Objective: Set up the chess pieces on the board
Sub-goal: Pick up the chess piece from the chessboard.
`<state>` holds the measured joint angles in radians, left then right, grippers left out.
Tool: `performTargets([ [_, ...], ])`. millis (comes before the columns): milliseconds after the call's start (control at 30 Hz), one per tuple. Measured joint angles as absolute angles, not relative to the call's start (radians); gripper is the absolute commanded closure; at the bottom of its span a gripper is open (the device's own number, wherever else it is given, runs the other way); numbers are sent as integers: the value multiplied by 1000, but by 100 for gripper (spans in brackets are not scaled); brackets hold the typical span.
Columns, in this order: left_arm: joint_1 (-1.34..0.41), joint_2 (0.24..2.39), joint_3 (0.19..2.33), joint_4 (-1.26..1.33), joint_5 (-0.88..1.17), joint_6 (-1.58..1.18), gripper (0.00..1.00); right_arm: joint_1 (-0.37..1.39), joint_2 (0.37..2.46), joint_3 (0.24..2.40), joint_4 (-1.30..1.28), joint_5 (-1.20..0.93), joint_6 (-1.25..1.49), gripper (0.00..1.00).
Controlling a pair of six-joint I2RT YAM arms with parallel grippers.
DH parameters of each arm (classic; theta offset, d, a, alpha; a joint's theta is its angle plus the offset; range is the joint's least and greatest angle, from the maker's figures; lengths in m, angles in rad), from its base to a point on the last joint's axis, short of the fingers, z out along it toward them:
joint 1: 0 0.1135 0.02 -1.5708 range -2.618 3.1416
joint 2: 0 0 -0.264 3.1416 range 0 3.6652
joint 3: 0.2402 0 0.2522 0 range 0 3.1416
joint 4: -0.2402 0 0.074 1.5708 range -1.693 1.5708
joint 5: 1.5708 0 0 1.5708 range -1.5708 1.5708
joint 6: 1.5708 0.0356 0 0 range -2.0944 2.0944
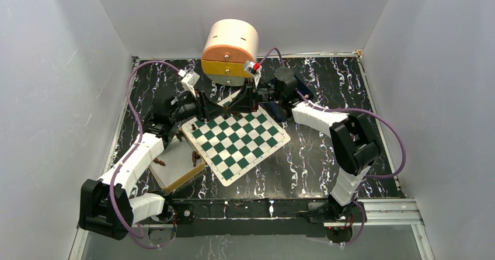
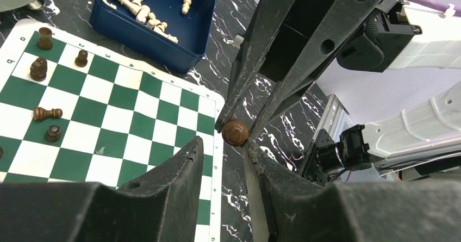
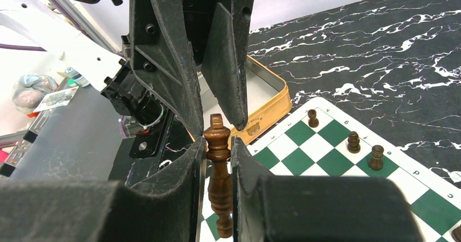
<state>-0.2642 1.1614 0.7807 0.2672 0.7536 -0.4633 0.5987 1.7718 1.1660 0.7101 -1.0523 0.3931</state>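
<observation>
The green and white board (image 1: 236, 140) lies at mid-table. Over its far edge my right gripper (image 3: 218, 140) is shut on a tall dark brown chess piece (image 3: 217, 163), clamped by its stem between the two pads. My left gripper (image 2: 223, 142) faces it with its jaws apart, the tips on either side of the piece's far end and nothing clamped. In the left wrist view that piece (image 2: 235, 132) shows end-on as a brown disc. Several dark pieces stand on the board (image 2: 125, 122), such as a rook (image 2: 44, 37); one pawn (image 2: 48, 113) lies on its side.
A tan-rimmed tray (image 1: 175, 166) with a few dark pieces sits left of the board. A blue box (image 2: 157, 13) of pale pieces stands beyond the board's far corner. A round beige and yellow container (image 1: 230, 49) stands at the back. White walls enclose the table.
</observation>
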Motion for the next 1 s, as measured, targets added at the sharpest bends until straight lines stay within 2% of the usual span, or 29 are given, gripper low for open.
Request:
performTargets([
  [167, -265, 1162, 780, 305, 747, -495, 64, 598, 1772, 1166, 715, -1064, 399, 91],
  [333, -265, 1162, 772, 395, 744, -577, 71, 598, 1772, 1166, 722, -1074, 414, 91],
  [733, -266, 1162, 748, 439, 749, -616, 74, 598, 1772, 1163, 790, -1077, 470, 91],
  [867, -269, 1161, 743, 457, 749, -631, 84, 598, 1774, 1158, 814, -1076, 495, 91],
  [1000, -273, 1161, 739, 479, 748, -643, 100, 598, 1776, 1148, 838, -1077, 524, 88],
])
